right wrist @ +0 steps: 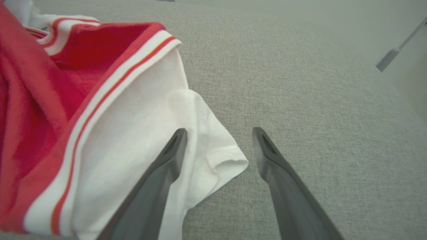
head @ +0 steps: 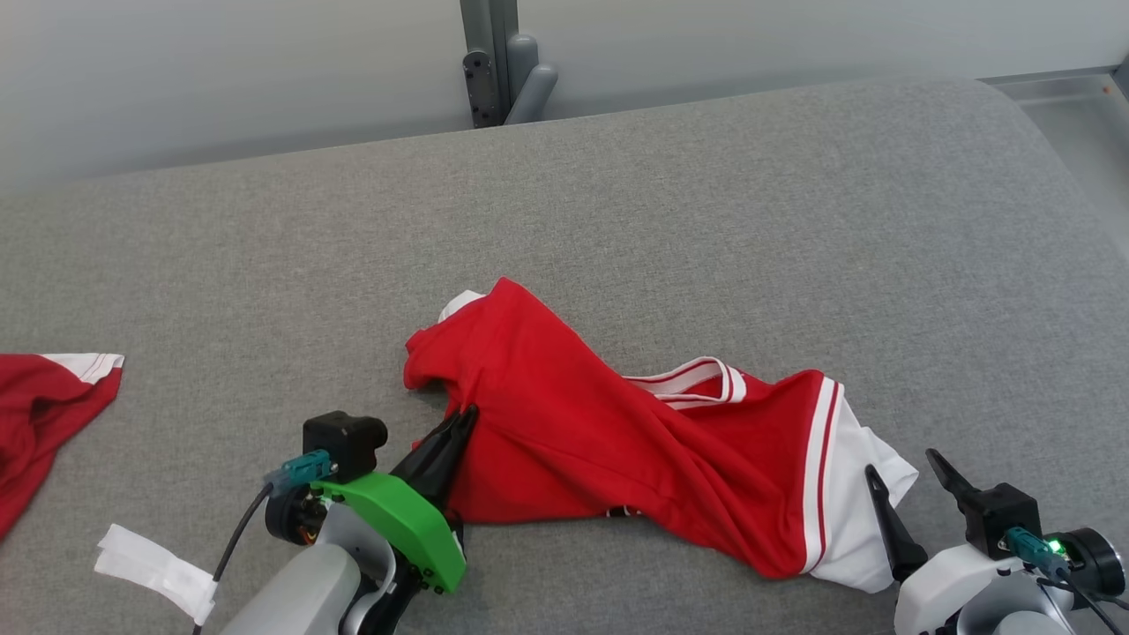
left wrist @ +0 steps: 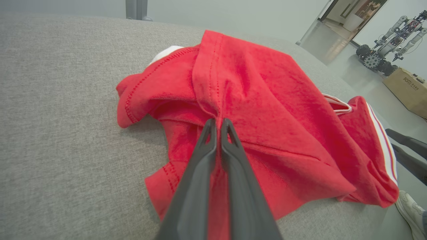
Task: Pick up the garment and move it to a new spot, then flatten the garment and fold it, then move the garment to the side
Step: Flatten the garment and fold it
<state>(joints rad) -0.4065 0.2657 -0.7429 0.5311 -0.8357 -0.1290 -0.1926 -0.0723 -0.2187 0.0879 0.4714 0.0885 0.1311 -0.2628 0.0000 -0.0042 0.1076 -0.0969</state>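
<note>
one garment (left wrist: 267, 110) pinched by left hand (left wrist: 218, 124)

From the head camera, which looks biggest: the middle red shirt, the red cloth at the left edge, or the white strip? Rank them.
1. red shirt
2. red cloth, cut off by the frame
3. white strip

Left tool (head: 467, 414) is clamped tight (dark fingers (left wrist: 200, 160) pressed together), while right tool (head: 901, 462) stands spread wide.
</note>
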